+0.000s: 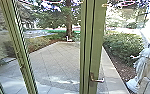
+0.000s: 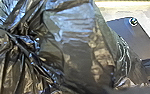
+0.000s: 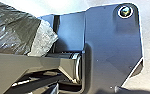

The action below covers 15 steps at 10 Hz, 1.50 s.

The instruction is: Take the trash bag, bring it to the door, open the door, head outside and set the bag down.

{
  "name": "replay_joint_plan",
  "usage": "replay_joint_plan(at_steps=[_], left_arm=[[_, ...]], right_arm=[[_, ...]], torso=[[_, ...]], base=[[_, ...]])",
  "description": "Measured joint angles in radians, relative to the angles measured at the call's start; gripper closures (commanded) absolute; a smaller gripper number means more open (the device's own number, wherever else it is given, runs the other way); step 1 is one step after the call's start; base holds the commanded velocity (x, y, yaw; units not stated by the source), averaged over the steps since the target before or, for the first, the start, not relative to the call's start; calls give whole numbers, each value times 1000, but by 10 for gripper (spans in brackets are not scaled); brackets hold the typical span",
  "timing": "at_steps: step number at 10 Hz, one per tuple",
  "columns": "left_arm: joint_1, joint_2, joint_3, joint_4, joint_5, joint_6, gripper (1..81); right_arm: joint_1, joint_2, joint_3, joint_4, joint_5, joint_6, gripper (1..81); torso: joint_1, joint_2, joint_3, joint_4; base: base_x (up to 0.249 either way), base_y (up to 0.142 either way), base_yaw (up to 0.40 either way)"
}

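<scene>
Where the left wrist camera looks, the black plastic trash bag shows large and close, its film crumpled, shiny and drawn together into tight folds on one side. Beyond it, in the same view, lies part of the robot's dark plate, with a round fitting at a corner. Whether the left end effector is open, closed or gripping the bag, I cannot tell. In the right wrist view, dark wrinkled plastic appears with a paler, whitish piece next to it, close to the robot's jointed bar. The state of the right end effector cannot be told either.

Farther out, the head view takes in the green-framed door, with a metal lever handle low on its upright; I cannot tell if it is open. To the left, a slanting green frame post stands apart from it. Beyond the frames spreads the paved yard, marked by joint lines and bright patches of sun. Leafy bushes grow beside the paving on the right, near a pale, draped-looking upright form that I cannot identify. At the yard's far end rises a tree trunk under dark green branches.
</scene>
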Motion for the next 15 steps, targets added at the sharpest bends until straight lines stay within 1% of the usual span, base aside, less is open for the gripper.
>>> replay_joint_plan(at_steps=[3, 5, 15], left_arm=[[0, 0, 0, 2, 3, 0, 811], [0, 2, 0, 7, 0, 0, 811], [-9, 5, 0, 7, 3, 0, 811]], right_arm=[[0, 0, -1, 0, 0, 0, 10], [0, 0, -1, 0, -5, 0, 10], [0, 1, -2, 0, -4, 0, 10]], torso=[[0, 0, 0, 0], [0, 0, 0, 0], [0, 0, 0, 0]], base=[[0, 0, 263], [0, 0, 145], [0, 0, 0]])
